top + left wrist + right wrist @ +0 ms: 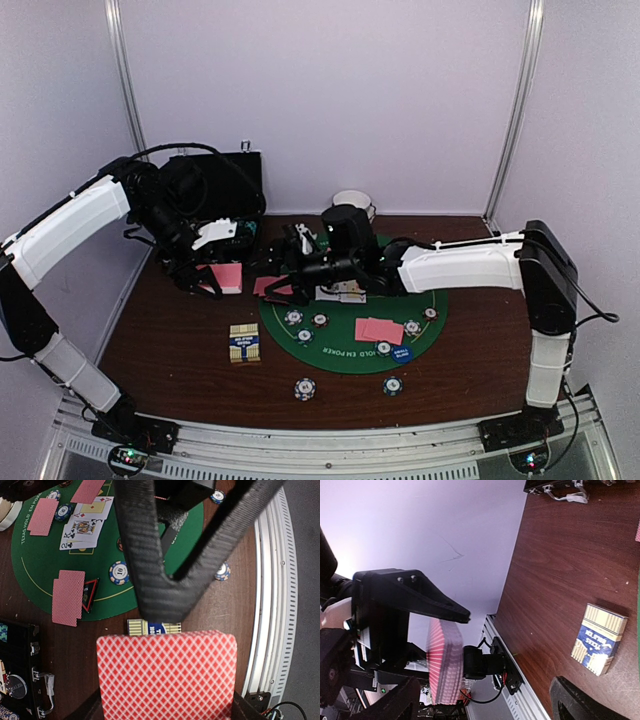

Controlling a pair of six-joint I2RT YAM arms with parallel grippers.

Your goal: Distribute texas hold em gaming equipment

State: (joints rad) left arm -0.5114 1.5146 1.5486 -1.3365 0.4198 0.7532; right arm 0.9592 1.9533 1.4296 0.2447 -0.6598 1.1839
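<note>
My left gripper (212, 275) is shut on a deck of pink-backed playing cards (229, 277) and holds it above the brown table left of the green mat (345, 345). In the left wrist view the deck (165, 675) fills the bottom between the fingers. My right gripper (283, 268) reaches left across the mat and is open and empty, just right of the deck. The right wrist view shows the deck (445, 662) edge-on ahead of the right gripper (487, 705). Face-down card pairs (378, 330) (67, 597), face-up cards (82, 527), striped chips (293, 317) (119, 572), a blue round button (400, 352) and a red triangular marker (90, 592) lie on the mat.
A yellow and blue card box (244, 343) (600, 640) lies on the table below the deck. Two chips (304, 388) (393, 384) lie near the front edge. The black case (215, 185) stands open at the back left. A white bowl (352, 200) sits at the back.
</note>
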